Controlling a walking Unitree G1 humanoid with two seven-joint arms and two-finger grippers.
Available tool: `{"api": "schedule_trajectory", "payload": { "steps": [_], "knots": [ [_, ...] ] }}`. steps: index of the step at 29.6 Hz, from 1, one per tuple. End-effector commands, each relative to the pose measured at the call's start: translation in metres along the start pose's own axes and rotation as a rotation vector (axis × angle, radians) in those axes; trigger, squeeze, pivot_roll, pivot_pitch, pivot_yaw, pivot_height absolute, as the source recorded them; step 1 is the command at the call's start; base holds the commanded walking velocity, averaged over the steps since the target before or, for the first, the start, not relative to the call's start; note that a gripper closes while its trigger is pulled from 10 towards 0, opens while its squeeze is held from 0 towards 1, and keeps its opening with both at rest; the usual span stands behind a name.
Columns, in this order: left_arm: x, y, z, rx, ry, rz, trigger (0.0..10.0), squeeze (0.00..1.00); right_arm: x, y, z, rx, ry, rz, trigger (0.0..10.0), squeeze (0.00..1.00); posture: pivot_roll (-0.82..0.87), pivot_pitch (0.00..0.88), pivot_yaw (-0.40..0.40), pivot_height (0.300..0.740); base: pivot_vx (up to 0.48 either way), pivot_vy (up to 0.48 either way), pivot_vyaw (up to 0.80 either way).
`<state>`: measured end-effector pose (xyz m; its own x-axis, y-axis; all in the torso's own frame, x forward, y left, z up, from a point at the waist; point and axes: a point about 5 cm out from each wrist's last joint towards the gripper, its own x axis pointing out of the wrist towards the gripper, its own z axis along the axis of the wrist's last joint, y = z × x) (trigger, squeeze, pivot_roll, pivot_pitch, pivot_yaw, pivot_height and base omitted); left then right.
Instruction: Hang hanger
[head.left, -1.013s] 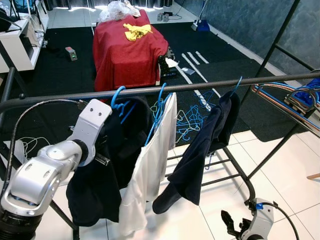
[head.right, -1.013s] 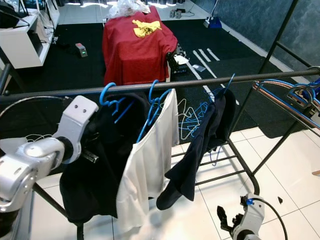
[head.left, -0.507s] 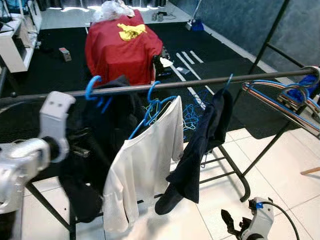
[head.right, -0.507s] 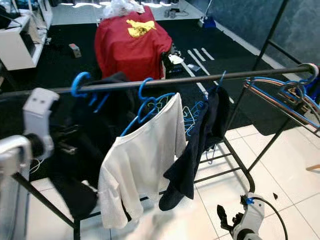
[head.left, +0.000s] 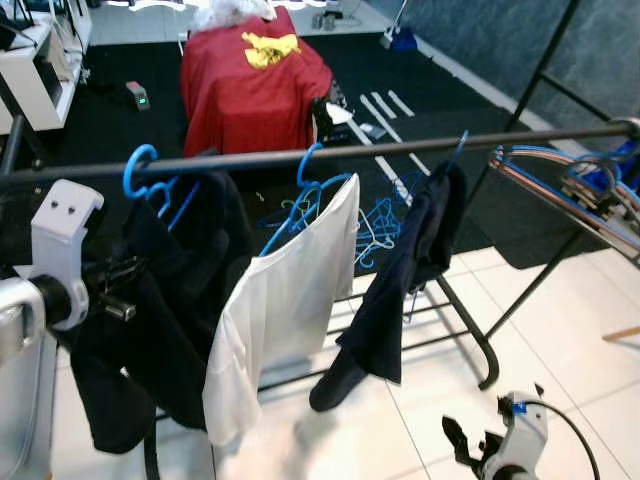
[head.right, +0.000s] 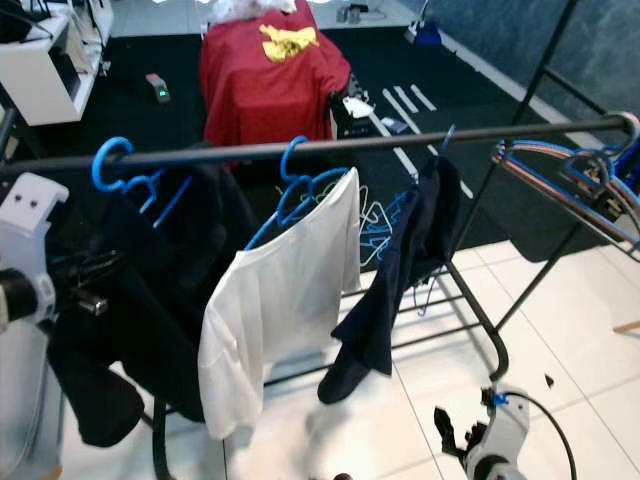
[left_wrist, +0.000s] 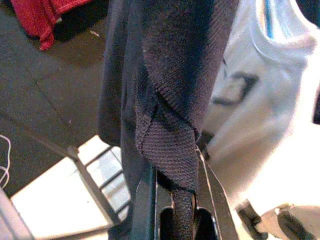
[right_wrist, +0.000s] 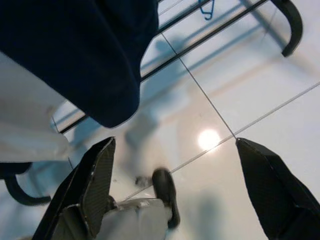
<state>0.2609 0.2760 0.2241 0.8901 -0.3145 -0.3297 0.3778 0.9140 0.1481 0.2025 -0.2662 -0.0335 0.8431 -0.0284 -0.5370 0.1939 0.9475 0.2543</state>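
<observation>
A black rail (head.left: 400, 150) crosses the view with three garments hung on blue hangers. At the left, a blue hanger (head.left: 142, 172) carries a dark garment (head.left: 170, 310). My left gripper (head.left: 122, 290) is shut on that dark knit fabric (left_wrist: 175, 120), which runs between its fingers (left_wrist: 147, 205). A white shirt (head.left: 290, 290) hangs in the middle and a navy garment (head.left: 410, 260) to its right. My right gripper (head.left: 462, 447) hangs low over the white tiles, open, its fingers (right_wrist: 95, 185) wide apart with nothing between them.
Several hangers hang at the right end of the same rail. Loose blue hangers (head.left: 380, 225) lie on the dark carpet behind the rail. Beyond stand a red-draped table (head.left: 250, 90) and a white desk (head.left: 30, 60) at far left.
The camera has shifted. My left arm has drawn back to the left with the dark garment, and its blue hanger has slid left along the rail, away from the white shirt.
</observation>
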Motion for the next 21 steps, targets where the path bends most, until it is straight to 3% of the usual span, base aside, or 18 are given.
{"api": "schedule_trajectory", "payload": {
  "steps": [1, 12, 14, 18, 19, 20, 21],
  "knots": [
    [-0.005, 0.0, 0.001, 0.053, -0.001, -0.026, 10.0, 0.0, -0.001, -0.002, 0.001, -0.009, -0.003, 0.005, 10.0, 0.0, -0.08, 0.122, -0.069, 0.74, -0.277, 0.0, 0.0],
    [-0.011, 0.0, -0.008, 0.075, 0.024, -0.106, 10.0, 0.0, 0.0, -0.001, 0.004, -0.056, -0.014, 0.047, 10.0, 0.0, -0.08, 0.119, -0.07, 0.74, -0.29, 0.0, 0.0],
    [-0.015, -0.002, -0.007, 0.089, 0.011, -0.159, 10.0, 0.0, 0.005, 0.002, 0.021, -0.102, -0.064, 0.1, 10.0, 0.0, -0.08, 0.114, -0.068, 0.74, -0.287, 0.0, 0.0],
    [-0.016, -0.002, -0.007, 0.093, 0.005, -0.175, 10.0, 0.0, 0.006, 0.004, 0.029, -0.122, -0.085, 0.124, 10.0, 0.0, -0.08, 0.113, -0.067, 0.74, -0.285, 0.0, 0.0],
    [-0.019, 0.001, -0.009, 0.108, 0.014, -0.188, 10.0, 0.0, 0.007, 0.014, 0.048, -0.151, -0.139, 0.196, 10.0, 0.0, -0.08, 0.112, -0.066, 0.74, -0.289, 0.0, 0.0],
    [-0.019, 0.001, -0.009, 0.108, 0.014, -0.188, 10.0, 0.0, 0.007, 0.014, 0.048, -0.151, -0.139, 0.196, 10.0, 0.0, -0.08, 0.112, -0.066, 0.74, -0.289, 0.0, 0.0],
    [-0.025, 0.005, -0.01, 0.125, 0.019, -0.209, 10.0, 0.0, 0.004, 0.033, 0.086, -0.198, -0.234, 0.301, 10.0, 0.0, -0.08, 0.106, -0.063, 0.74, -0.296, 0.0, 0.0]
  ]
}}
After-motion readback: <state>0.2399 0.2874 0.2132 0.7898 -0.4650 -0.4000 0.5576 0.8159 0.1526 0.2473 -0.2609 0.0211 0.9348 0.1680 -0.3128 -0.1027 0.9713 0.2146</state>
